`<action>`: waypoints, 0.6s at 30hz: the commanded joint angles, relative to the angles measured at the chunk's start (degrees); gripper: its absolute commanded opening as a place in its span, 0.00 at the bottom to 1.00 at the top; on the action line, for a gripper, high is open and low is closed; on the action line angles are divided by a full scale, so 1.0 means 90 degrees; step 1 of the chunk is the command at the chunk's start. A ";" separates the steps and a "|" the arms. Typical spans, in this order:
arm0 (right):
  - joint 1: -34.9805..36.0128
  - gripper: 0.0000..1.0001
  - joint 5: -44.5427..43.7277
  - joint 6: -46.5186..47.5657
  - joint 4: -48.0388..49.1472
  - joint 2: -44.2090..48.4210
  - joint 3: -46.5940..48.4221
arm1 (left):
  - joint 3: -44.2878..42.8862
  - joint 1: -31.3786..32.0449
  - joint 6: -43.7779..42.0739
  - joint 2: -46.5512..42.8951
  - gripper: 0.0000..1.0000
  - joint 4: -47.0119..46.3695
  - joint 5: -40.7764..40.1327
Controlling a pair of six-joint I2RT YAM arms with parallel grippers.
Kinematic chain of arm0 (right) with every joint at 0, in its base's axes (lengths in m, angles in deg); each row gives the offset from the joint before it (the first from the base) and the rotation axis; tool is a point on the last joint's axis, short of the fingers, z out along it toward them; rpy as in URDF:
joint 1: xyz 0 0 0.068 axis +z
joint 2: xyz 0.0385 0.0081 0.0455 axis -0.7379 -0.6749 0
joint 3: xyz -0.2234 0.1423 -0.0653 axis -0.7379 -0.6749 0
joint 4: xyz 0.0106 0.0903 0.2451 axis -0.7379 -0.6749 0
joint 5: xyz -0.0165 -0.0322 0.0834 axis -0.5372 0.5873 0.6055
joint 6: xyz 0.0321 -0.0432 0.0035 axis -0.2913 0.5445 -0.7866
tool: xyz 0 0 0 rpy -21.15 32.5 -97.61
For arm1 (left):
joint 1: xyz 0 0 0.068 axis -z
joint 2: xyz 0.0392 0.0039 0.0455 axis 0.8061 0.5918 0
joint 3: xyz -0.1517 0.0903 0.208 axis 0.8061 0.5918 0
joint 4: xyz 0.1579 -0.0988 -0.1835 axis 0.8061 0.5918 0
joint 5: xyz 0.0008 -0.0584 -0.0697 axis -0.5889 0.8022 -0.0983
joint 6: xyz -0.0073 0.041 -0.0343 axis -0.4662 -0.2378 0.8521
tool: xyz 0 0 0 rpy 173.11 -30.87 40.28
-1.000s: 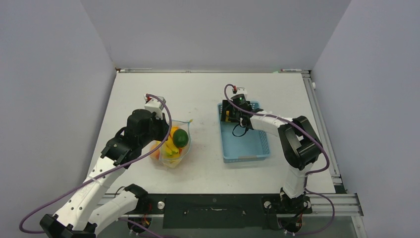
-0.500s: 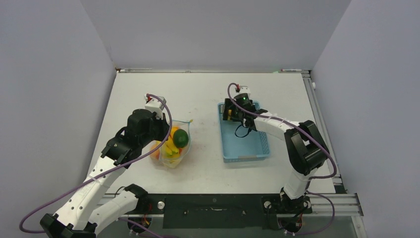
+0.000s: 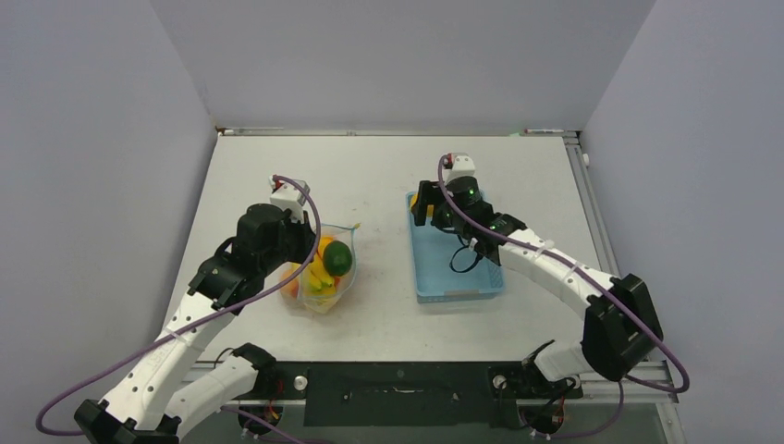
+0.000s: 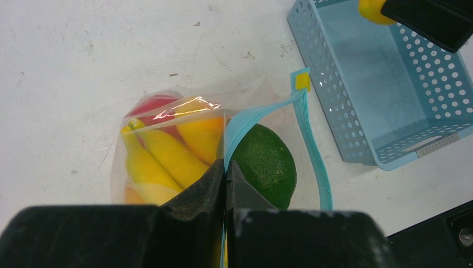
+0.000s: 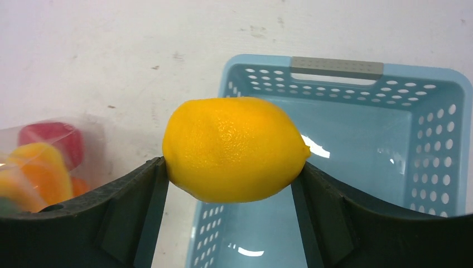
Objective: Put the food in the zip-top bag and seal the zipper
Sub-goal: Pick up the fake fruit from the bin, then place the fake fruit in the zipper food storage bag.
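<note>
Lemon (image 5: pixel 234 148) is sitting clamped between the wide-spread jaws of the right gripper (image 5: pixel 231 187), hanging over the far left corner of the light-blue basket (image 5: pixel 334 67). The left gripper (image 4: pixel 225 184) is pinching fully closed on the zipper (image 4: pixel 254 114) of the zip-top bag (image 4: pixel 184 106), which is lying on the table (image 3: pixel 370 176) left of the basket, holding avocado (image 4: pixel 262 164), bananas (image 4: pixel 162 162) and red apple (image 4: pixel 153 104).

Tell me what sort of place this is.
Probably a robotics lab test cell: a white table boxed in by plain walls, a left arm and right arm bolted to a metal rail at its near edge, and a glossy lemon that looks like a toy.
</note>
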 commanded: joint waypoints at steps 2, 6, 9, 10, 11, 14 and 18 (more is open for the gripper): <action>0.0595 0.42 -0.0086 0.0287 -0.0162 0.0907 0.0022 | -0.0158 -0.0021 -0.0063 -0.0116 0.00 -0.0127 0.0014; 0.0834 0.42 0.0477 0.0235 -0.0041 0.1345 -0.0058 | -0.0160 -0.0021 -0.0062 -0.0161 0.00 -0.0128 -0.0015; 0.1031 0.43 0.0953 0.0210 0.0078 0.1544 -0.0068 | -0.0154 -0.0022 -0.0061 -0.0194 0.00 -0.0144 -0.0038; 0.1138 0.43 0.1102 0.0236 0.0107 0.1572 -0.0047 | -0.0159 -0.0023 -0.0061 -0.0201 0.00 -0.0135 -0.0048; 0.1226 0.44 0.1273 0.0269 0.0140 0.1579 -0.0027 | -0.0160 -0.0024 -0.0054 -0.0206 0.00 -0.0143 -0.0051; 0.1610 0.44 0.1404 0.0414 0.0074 0.1495 0.0136 | -0.0160 -0.0027 -0.0053 -0.0226 0.00 -0.0140 -0.0060; 0.2181 0.43 0.1148 0.0653 -0.0029 0.1334 0.0355 | -0.0160 -0.0025 -0.0052 -0.0245 0.00 -0.0143 -0.0085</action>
